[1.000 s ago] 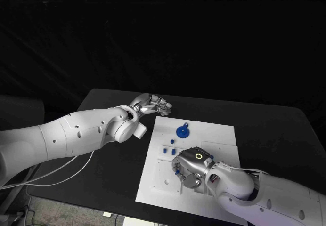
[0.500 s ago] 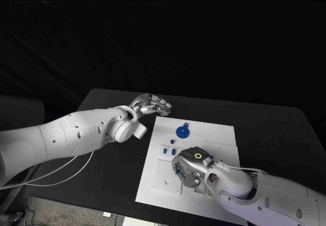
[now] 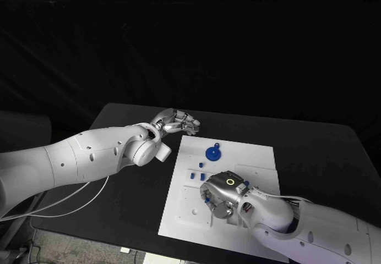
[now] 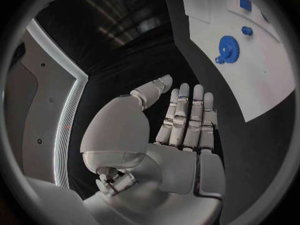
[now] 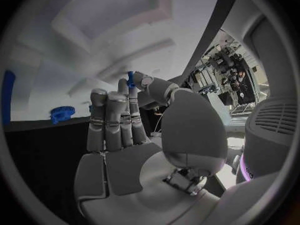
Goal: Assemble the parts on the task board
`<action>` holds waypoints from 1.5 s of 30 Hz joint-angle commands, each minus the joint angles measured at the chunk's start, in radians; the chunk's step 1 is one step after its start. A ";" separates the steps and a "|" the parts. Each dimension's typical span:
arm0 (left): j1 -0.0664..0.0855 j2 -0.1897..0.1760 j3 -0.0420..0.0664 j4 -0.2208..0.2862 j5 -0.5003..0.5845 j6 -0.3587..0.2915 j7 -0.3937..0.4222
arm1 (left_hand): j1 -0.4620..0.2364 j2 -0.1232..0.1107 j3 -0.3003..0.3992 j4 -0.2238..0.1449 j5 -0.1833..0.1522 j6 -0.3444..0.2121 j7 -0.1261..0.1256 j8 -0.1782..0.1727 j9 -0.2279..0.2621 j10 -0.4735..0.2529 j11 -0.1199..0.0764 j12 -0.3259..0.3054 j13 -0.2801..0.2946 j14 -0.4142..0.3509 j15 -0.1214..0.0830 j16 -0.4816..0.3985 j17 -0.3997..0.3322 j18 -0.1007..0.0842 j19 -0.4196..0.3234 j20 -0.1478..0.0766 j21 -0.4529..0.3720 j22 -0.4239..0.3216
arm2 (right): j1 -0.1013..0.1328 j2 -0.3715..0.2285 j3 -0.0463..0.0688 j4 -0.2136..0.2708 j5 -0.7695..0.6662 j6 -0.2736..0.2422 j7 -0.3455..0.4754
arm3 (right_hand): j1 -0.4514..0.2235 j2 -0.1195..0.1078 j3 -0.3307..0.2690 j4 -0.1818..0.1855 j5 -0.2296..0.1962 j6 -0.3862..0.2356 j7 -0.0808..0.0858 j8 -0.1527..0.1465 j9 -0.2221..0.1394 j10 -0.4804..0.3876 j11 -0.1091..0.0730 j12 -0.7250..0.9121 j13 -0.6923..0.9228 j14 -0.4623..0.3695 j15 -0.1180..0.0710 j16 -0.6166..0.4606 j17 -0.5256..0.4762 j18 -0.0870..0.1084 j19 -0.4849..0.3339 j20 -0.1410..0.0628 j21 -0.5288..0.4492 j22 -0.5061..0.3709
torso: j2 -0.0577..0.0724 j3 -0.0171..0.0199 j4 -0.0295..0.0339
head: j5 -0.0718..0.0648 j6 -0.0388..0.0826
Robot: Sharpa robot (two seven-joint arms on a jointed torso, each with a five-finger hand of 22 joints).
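Observation:
The white task board (image 3: 254,157) lies mid-table. A blue gear (image 3: 213,153) sits on its far part, also seen from the wrists as the gear (image 4: 228,48) and the gear (image 5: 61,114). Two small blue parts (image 3: 197,176) stand left of centre. My right hand (image 3: 222,195) hovers low over the board's near middle. Its thumb and a finger pinch a small blue part (image 5: 131,78), and the other fingers are curled. My left hand (image 3: 179,120) is off the board past its far left corner, and the left hand (image 4: 181,120) is part open and holds nothing.
Black table (image 3: 119,181) surrounds the board, with bare room left and right of it. Another small blue part (image 3: 201,165) sits below the gear. My left forearm (image 3: 95,157) lies over the table's left side.
The right hand has barely moved. The left hand stays put.

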 commanded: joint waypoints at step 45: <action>0.001 -0.005 0.000 -0.016 0.001 0.015 0.009 | 0.010 0.000 0.001 -0.001 0.002 -0.009 0.001 0.004 -0.002 0.002 0.005 -0.004 -0.004 0.003 0.003 -0.009 0.004 0.017 0.009 0.001 -0.005 0.002 | 0.080 -0.194 0.076 0.094 0.436 0.021 0.130 | -0.133 -0.005 -0.205 -0.069 0.039 -0.190 0.083 -0.088 -0.041 -0.149 0.075 -0.102 -0.047 -0.084 0.068 -0.007 -0.027 0.016 -0.091 0.037 -0.005 0.020 | -0.001 0.0006 -0.0022 | -0.031 0.027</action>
